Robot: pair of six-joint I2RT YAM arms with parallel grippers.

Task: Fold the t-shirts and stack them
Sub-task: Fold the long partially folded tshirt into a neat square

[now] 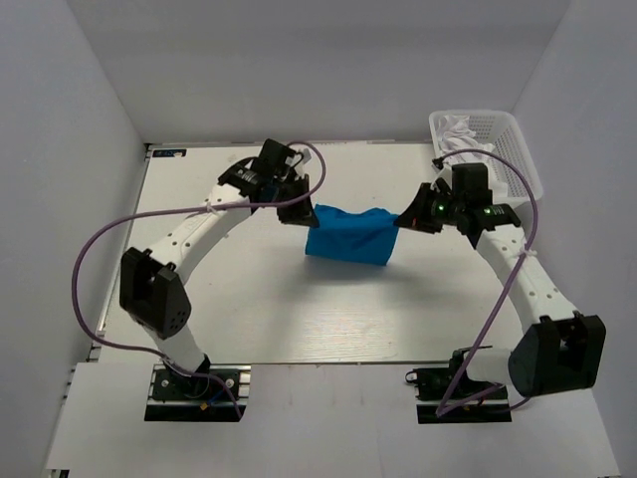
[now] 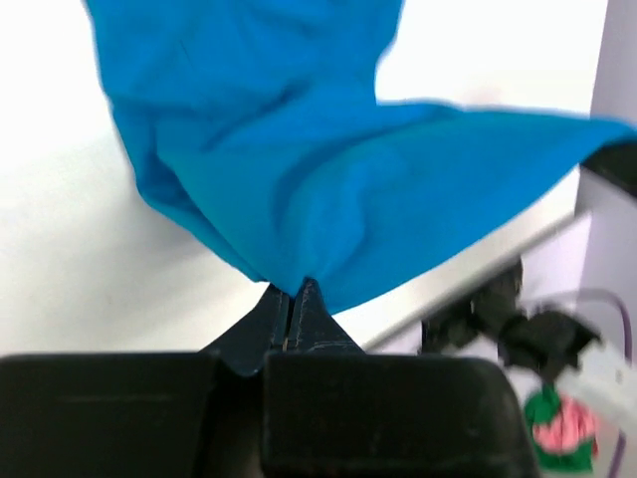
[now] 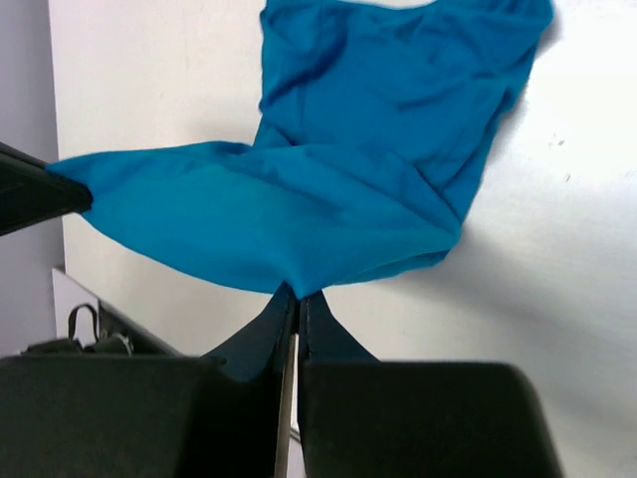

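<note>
The left gripper point(image 1: 299, 211) and right gripper point(image 1: 405, 220) each pinch a corner of the blue t-shirt point(image 1: 348, 237) above the middle of the table point(image 1: 249, 309), mid-fold; next they should probably lay it down flat.

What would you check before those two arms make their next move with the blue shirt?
1. Left gripper shut on the blue t-shirt: ok.
2. Right gripper shut on it: ok.
3. Shirt hanging flat between them: not ok, it sags and bunches.
4. Bare table beneath to lay it on: ok.
5. Shirt clear of the white basket: ok.
6. Which corners are pinched: cannot tell.
</note>
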